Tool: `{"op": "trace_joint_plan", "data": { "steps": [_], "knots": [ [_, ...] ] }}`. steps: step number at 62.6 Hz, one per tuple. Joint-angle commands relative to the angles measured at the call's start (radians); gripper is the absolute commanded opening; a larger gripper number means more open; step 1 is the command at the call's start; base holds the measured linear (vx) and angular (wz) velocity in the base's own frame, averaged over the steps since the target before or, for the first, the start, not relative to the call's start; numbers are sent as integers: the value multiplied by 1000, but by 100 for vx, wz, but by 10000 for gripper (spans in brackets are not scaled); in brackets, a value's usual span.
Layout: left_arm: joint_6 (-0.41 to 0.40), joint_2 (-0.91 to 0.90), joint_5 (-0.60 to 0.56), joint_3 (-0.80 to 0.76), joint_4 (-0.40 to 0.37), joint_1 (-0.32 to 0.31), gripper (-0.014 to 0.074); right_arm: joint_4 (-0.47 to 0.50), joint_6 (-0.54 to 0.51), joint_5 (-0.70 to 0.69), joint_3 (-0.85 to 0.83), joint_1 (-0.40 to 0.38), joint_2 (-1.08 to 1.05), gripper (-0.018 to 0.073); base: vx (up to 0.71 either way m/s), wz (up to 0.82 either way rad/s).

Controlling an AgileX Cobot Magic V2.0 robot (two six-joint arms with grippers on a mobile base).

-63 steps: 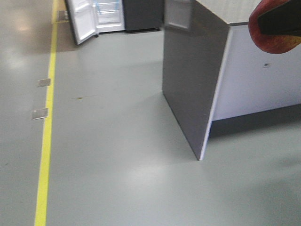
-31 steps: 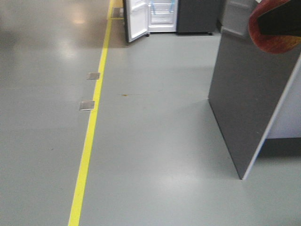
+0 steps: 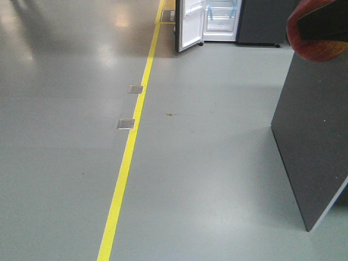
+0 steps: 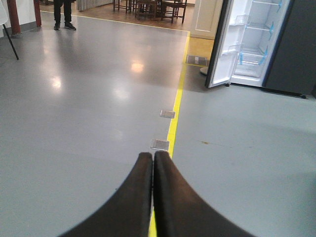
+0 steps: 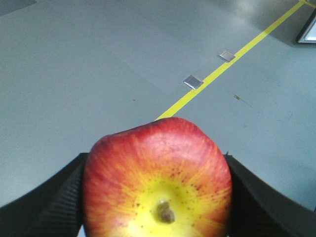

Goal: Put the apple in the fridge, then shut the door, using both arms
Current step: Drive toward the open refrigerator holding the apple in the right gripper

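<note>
**Apple held tight, fridge far ahead with its door open.**

The right gripper (image 5: 156, 210) pinches the apple (image 5: 157, 163) from both sides. The left gripper (image 4: 152, 165) is pressed together and holds nothing. The fridge (image 3: 220, 19) stands far off at about 1 o'clock, with its door (image 3: 190, 27) swung open on its left. A dark grey panel (image 3: 315, 136) is close at 3 o'clock. A yellow line (image 3: 130, 157) runs along the floor toward 12 o'clock. I think the job now is driving to the fridge. Go slow, steer away from the panel, and hold the apple firmly.
</note>
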Motion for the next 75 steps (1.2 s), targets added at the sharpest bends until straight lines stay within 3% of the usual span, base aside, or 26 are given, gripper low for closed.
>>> {"op": "trace_joint_plan", "data": {
  "steps": [1,75],
  "knots": [
    [-9,-15,-70,28,-7,-2,-6,29,0,-62,-32,-3,-17,-7,19,9],
    [-9,-15,-70,28,-7,-2,-6,29,0,-63,-32,-3,-17,-7,28,0]
  ]
}}
